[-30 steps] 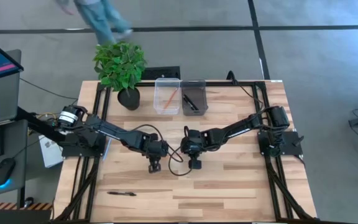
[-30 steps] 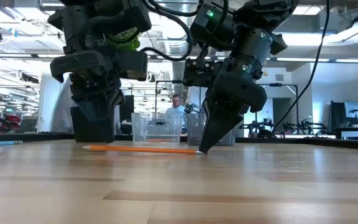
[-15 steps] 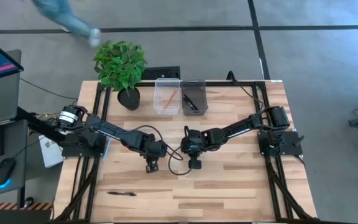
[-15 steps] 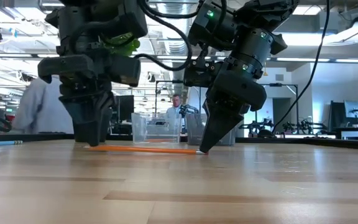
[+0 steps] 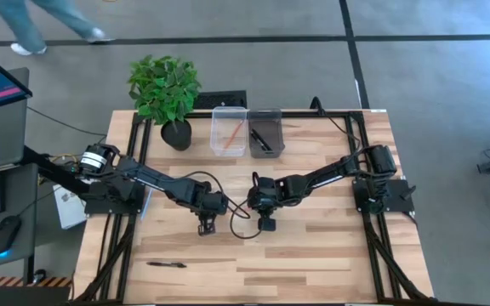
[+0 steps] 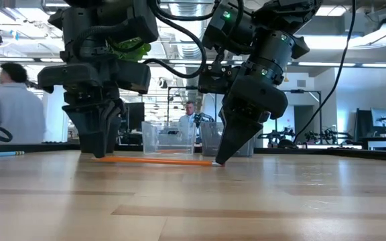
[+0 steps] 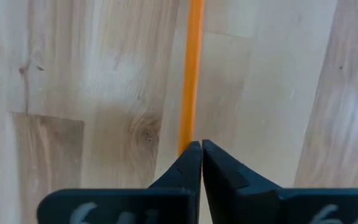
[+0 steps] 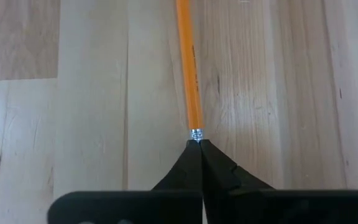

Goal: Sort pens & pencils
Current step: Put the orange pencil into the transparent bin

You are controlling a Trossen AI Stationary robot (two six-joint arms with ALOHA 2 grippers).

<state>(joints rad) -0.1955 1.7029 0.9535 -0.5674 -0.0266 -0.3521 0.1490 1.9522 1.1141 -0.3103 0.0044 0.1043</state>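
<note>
An orange pencil lies flat on the wooden table between my two grippers. The left gripper stands shut over the pencil's left end. The right gripper stands shut over the right end, where the silver ferrule shows. A black pen lies alone near the table's near-left edge. A clear bin at the far edge holds an orange pencil. The dark bin beside it holds a black pen. My left gripper meets the pencil's left end with its shut fingertips, coming steeply from above, in line with the pencil. The end runs under one fingertip, not pinched between the two. The pencil lies flat on the table. My right gripper sets its shut fingertips on the pencil's right end, just past the ferrule. It slants down from the right, in line with the pencil. The fingers hide the very end. The pencil stays on the table.
A potted plant stands at the far-left corner beside the bins. Black frame rails run along both table sides. Bare wood stretches along the near half. A person passes in the room behind; another walks beyond the table.
The left gripper has shifted a little toward the table's left edge and come down onto the pencil's left end. The right gripper and the pencil have stayed put. A person has walked leftward behind the table.
</note>
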